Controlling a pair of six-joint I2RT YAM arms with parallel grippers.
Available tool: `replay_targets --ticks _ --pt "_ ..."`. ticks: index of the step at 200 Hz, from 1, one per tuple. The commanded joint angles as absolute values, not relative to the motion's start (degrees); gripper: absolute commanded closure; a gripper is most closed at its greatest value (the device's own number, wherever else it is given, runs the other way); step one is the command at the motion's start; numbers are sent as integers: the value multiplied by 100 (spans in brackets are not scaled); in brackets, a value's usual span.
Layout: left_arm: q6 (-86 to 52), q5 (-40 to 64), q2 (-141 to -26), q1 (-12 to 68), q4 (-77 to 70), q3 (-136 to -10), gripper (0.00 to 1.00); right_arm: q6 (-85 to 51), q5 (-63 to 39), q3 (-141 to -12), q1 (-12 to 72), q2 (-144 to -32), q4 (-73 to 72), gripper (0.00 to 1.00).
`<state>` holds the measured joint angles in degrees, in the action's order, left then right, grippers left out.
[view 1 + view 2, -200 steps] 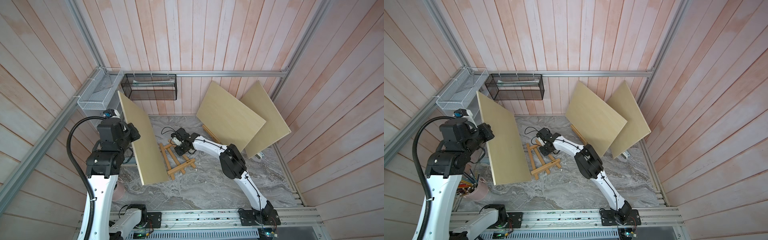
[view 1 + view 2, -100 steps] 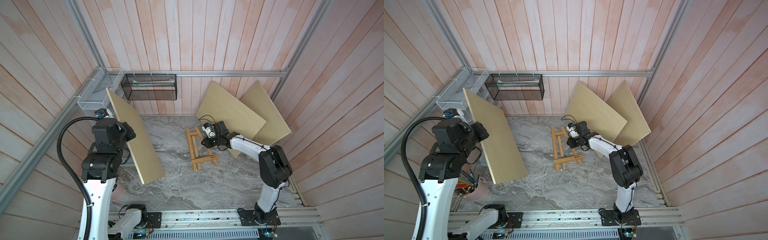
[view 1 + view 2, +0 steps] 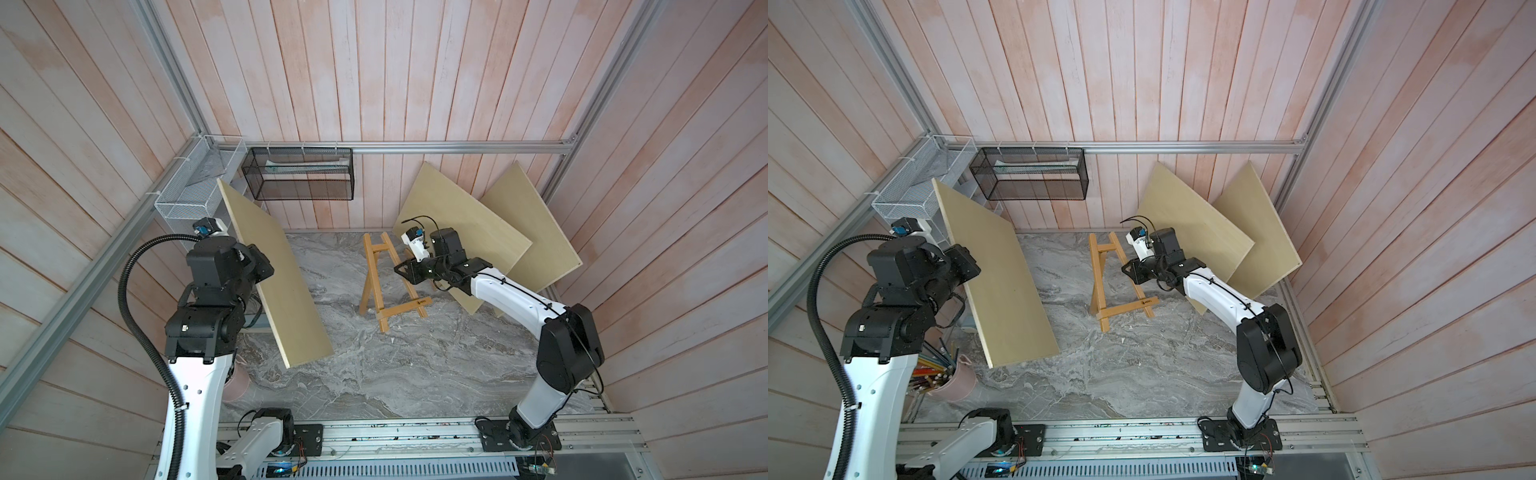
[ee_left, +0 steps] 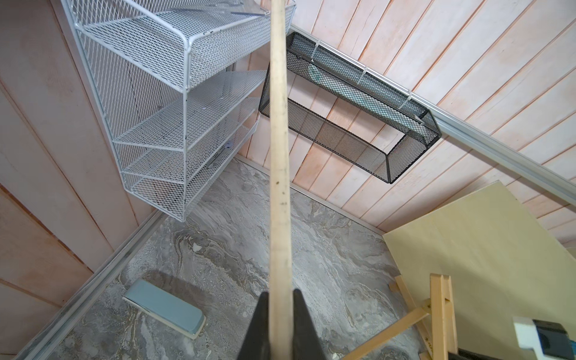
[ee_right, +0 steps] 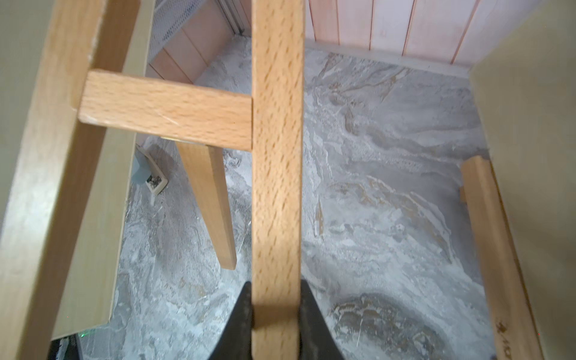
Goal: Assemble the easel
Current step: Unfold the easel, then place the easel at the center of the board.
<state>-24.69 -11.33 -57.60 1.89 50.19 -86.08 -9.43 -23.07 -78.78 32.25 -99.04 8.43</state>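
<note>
Timber easel point(image 3: 402, 309) upright on far-centre worktop point(image 3: 395, 374), right tool point(image 5: 276, 311) clamped on one front leg; left tool point(image 4: 280, 314) pinching board point(image 3: 282, 291) edge, aloft at left. Both probably light, stiff, smooth: grip narrow edges firmly, board may swing

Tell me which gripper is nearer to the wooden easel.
Right. The right gripper is shut on one leg of the easel. The left gripper stands apart from it, shut on the edge of a plywood board.
</note>
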Motion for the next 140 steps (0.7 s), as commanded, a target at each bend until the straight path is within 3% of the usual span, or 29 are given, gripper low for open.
replay_targets --ticks 1,42,102,140 --pt "-2629 -1107 -5619 186 3845 -8789 100 -857 -2025 -8023 3520 -10048 -575 100" --pt "-2588 -1133 -5643 187 4018 -8966 100 -132 -1913 -7719 3861 -10564 -2598 100" --pt "-2159 -931 -5978 191 4738 -9762 100 1378 -2700 -6986 3912 -10973 -3389 100" --pt "-1734 -233 -6337 185 5387 -10548 100 2008 -3050 -6309 3762 -10949 -3812 100"
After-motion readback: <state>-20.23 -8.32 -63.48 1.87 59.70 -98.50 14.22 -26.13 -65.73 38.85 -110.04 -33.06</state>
